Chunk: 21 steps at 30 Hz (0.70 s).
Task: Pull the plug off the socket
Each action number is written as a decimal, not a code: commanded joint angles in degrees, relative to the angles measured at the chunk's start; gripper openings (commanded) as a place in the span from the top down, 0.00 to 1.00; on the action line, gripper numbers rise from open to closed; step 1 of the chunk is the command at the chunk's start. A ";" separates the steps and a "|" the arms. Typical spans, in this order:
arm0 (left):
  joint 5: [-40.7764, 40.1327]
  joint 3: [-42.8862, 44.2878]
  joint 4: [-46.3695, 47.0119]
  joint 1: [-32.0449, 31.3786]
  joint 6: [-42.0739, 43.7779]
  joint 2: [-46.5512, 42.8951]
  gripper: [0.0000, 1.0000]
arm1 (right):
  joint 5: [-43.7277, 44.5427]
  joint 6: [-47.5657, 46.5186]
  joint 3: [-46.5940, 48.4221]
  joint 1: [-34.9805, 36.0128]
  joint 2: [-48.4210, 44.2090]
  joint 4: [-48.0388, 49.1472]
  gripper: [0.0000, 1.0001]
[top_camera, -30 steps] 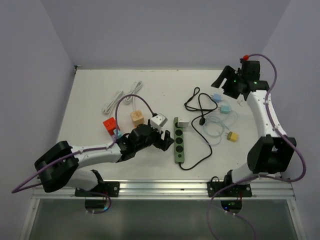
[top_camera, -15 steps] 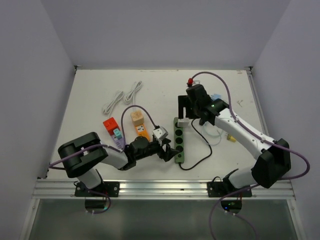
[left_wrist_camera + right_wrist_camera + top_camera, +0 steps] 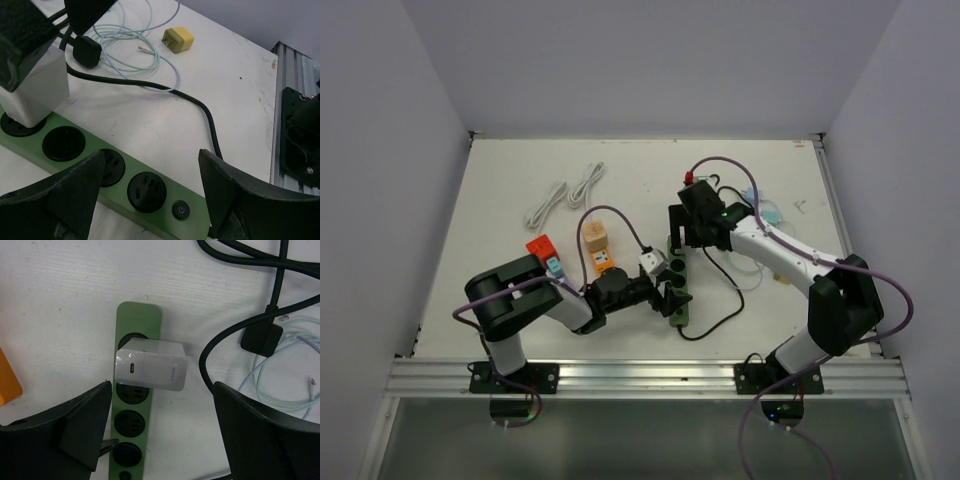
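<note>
Your bench [image 3: 500,170] is lit brightly and evenly from above, so shadows beside things are short and soft. The white plug [image 3: 150,369] reads bright yet legible. Close to your wrist lenses, the pincer fingers [image 3: 60,200] look dark and slightly soft.

White table [image 3: 640,165], green power strip [image 3: 134,412], black cord [image 3: 150,86], pale blue cable [image 3: 118,31], yellow charger [image 3: 178,39], white cables [image 3: 548,203]

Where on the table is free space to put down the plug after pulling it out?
Bare table lies along the far edge, between the white cables and the right gripper. Right of the green power strip it is crowded: black cord, yellow charger.
</note>
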 commanded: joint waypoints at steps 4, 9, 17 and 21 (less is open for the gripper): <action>0.56 3.67 2.30 -0.07 3.34 2.30 0.20 | 0.16 0.83 0.54 0.28 3.59 4.71 0.15; 2.58 3.67 5.20 1.33 2.12 5.20 0.20 | 0.69 1.35 2.29 0.28 7.03 3.39 0.28; 2.23 5.77 5.56 3.35 1.76 8.72 0.20 | -0.98 2.05 1.33 0.37 7.73 5.24 0.52; 1.27 6.48 5.20 3.88 0.27 9.95 0.20 | -2.82 2.49 1.50 0.28 7.12 5.50 0.65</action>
